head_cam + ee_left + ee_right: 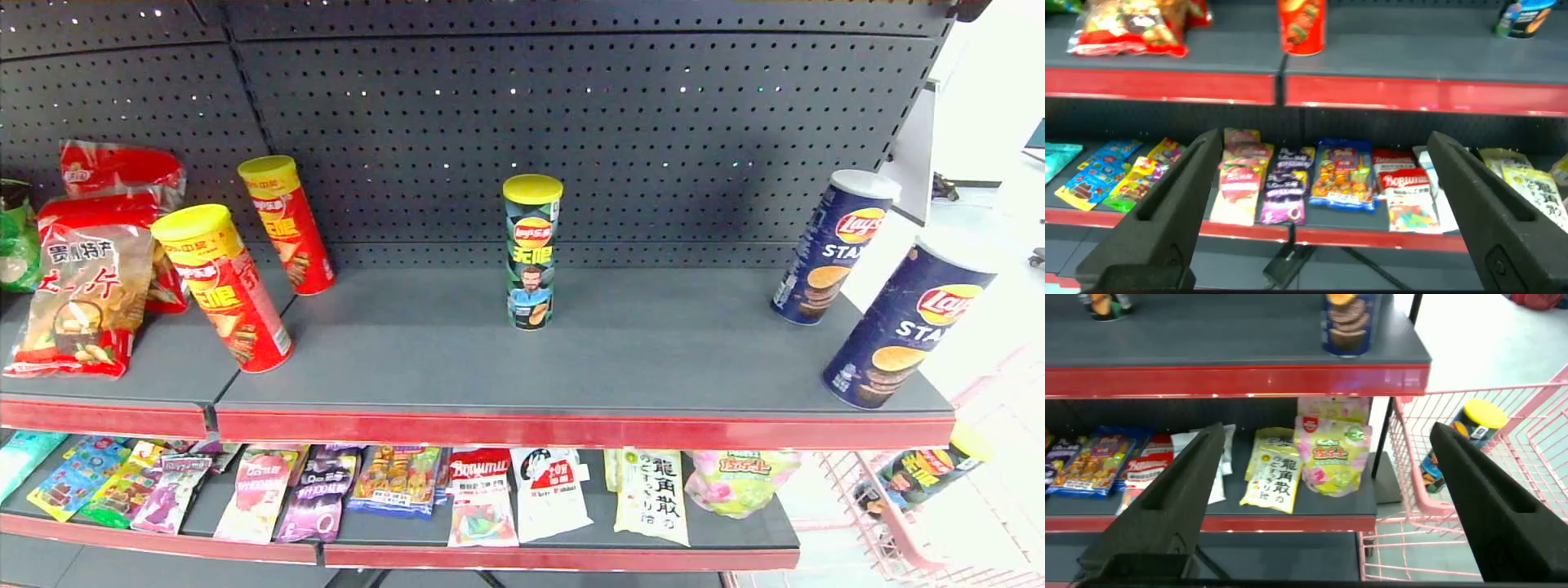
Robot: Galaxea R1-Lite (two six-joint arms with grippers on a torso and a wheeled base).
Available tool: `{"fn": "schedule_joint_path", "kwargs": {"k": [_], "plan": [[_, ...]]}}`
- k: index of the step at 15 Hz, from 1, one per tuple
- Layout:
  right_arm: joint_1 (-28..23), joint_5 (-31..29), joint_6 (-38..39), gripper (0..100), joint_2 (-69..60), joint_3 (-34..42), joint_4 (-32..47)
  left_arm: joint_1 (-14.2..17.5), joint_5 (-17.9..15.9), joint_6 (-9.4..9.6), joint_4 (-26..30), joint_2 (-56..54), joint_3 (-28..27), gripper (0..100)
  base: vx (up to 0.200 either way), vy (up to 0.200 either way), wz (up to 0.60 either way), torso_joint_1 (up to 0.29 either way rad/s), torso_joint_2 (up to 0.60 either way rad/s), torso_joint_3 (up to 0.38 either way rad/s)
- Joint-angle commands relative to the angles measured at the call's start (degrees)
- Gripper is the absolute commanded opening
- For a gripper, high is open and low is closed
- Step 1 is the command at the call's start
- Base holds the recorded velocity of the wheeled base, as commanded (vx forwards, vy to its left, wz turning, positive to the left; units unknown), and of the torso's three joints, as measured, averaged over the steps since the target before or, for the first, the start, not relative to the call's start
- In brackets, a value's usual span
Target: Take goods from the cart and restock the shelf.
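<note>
Both pincers wide apart, empty: left pincer, right pincer, low by shelf. Can lies tilted in cart, right of shelf. Risk imo: round can slips from grip or snags cart wire. Blue cans crowd shelf's right end, easy to knock off.

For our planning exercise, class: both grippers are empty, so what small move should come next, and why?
Probably swing the right gripper toward the pink cart. It is open and empty, and a yellow-lidded can sits there, while the upper shelf has bare room.
</note>
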Motion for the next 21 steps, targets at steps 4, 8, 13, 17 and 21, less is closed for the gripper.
{"fn": "schedule_joint_path", "kwargs": {"k": [4,8,13,17,21], "plan": [[0.0,1.5,0.1,100,0.0,0.0,0.0,0.0,0.1,0.00,0.0,0.0,0.0,100,0.000,-0.200,0.00,0.006,0.00,0.004],[0.0,1.5,0.1,100,0.0,0.0,-0.1,0.0,0.0,0.00,0.0,0.0,0.0,100,0.000,-0.200,0.00,0.007,0.00,-0.002],[0.0,1.5,0.1,100,0.0,0.0,-0.1,0.0,0.1,0.00,0.0,0.0,0.0,100,0.000,-0.200,0.00,0.002,0.00,0.001],[0.0,1.5,0.1,100,0.0,0.0,-0.1,0.0,0.1,0.00,0.0,0.0,0.0,100,0.000,-0.200,0.00,0.001,0.00,0.007],[0.0,1.5,0.1,100,0.0,0.0,-0.1,0.0,0.1,-0.09,0.0,0.0,0.0,100,0.000,-0.050,-0.30,0.004,0.00,0.003]]}}
